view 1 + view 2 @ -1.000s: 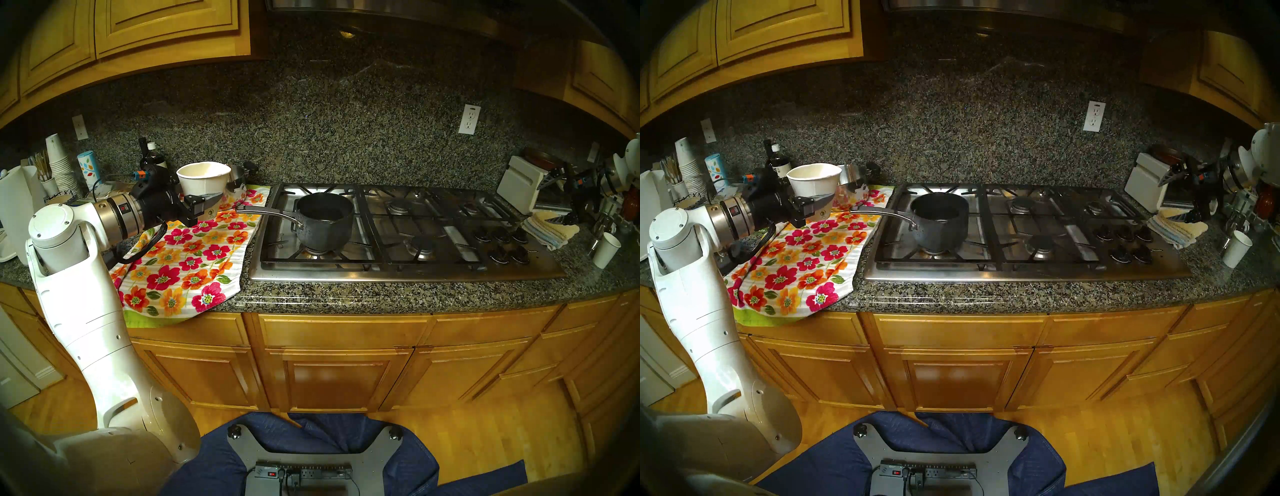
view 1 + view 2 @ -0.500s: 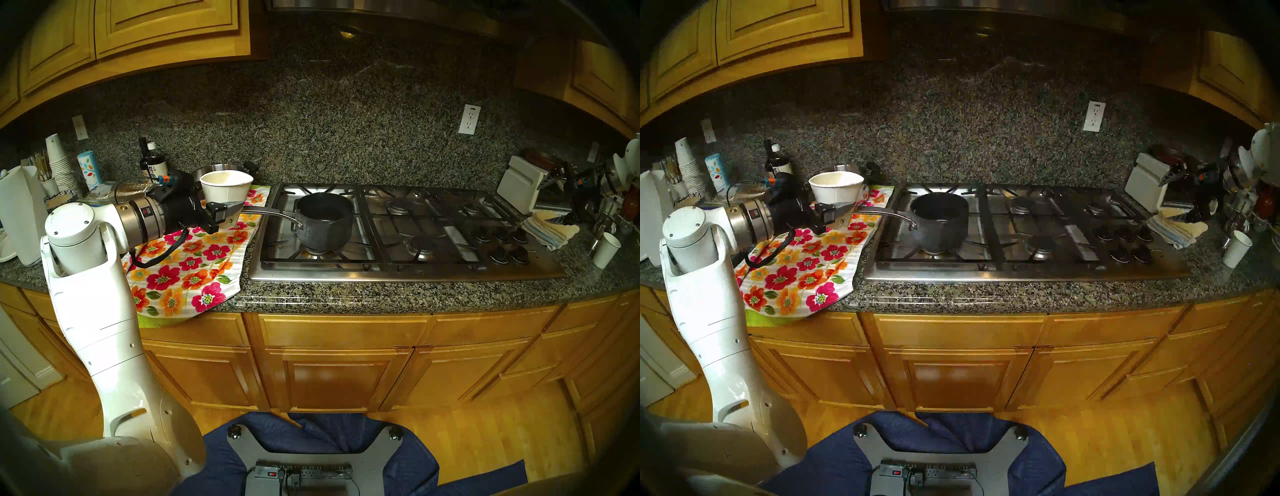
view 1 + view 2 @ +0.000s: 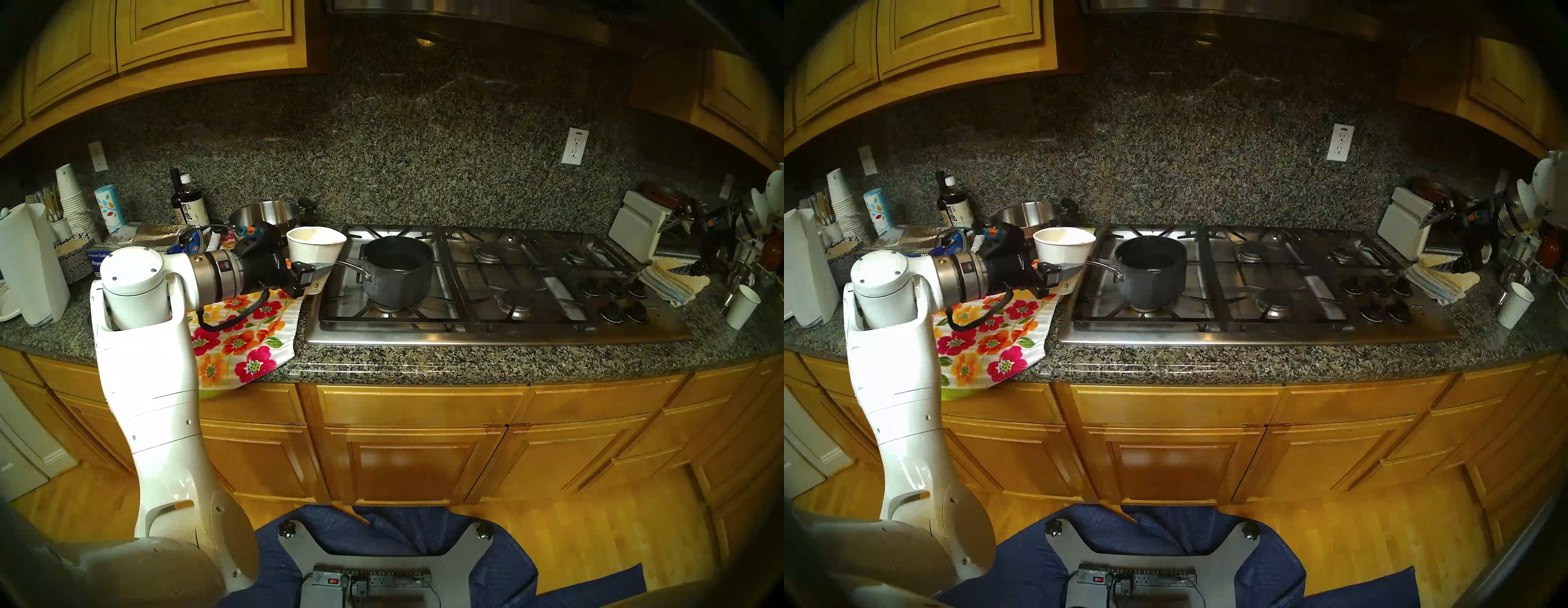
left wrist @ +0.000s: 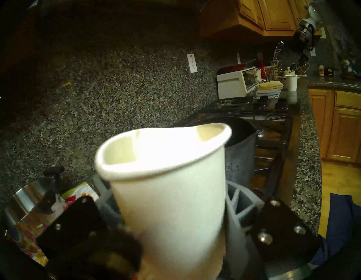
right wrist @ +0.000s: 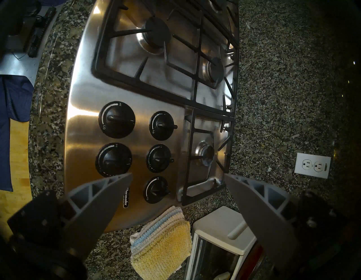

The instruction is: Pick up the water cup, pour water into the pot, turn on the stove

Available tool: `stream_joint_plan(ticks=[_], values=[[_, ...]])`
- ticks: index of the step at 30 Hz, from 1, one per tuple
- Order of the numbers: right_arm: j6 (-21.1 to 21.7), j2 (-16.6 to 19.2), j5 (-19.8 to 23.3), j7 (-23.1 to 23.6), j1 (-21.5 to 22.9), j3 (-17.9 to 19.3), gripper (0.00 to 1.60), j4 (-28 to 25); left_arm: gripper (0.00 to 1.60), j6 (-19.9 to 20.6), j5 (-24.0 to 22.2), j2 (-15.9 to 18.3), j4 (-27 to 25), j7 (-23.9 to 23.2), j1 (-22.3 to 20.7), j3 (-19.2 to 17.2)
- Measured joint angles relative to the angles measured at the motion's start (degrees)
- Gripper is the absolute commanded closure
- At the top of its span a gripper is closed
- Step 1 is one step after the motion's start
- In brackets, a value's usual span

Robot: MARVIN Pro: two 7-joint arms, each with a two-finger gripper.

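Note:
My left gripper is shut on the white paper water cup, held upright just above the stove's left edge and over the pot's long handle. The squeezed rim of the cup fills the left wrist view, with the pot wall right behind it. The dark pot stands on the front left burner of the steel stove. My right gripper is open, hovering above the counter to the right of the stove.
A floral towel lies left of the stove, with a shiny steel pot and bottles behind it. On the right stand a white toaster oven, folded cloths and a small white cup.
The left arm has carried the cup to the right, from above the towel to the stove's left edge beside the pot. The right arm has not moved.

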Motion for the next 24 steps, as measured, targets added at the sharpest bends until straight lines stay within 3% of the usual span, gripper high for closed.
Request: stream_joint_plan(ticks=[12, 24], values=[[0.0, 0.0, 0.01, 0.01, 0.0, 0.0, 0.0, 0.0, 1.05, -1.85, 2.84, 0.33, 6.33, 2.16, -3.6, 4.6], [0.0, 0.0, 0.01, 0.01, -0.01, 0.0, 0.0, 0.0, 1.04, -3.75, 3.03, 3.53, 6.29, -0.69, -5.61, 5.21]])
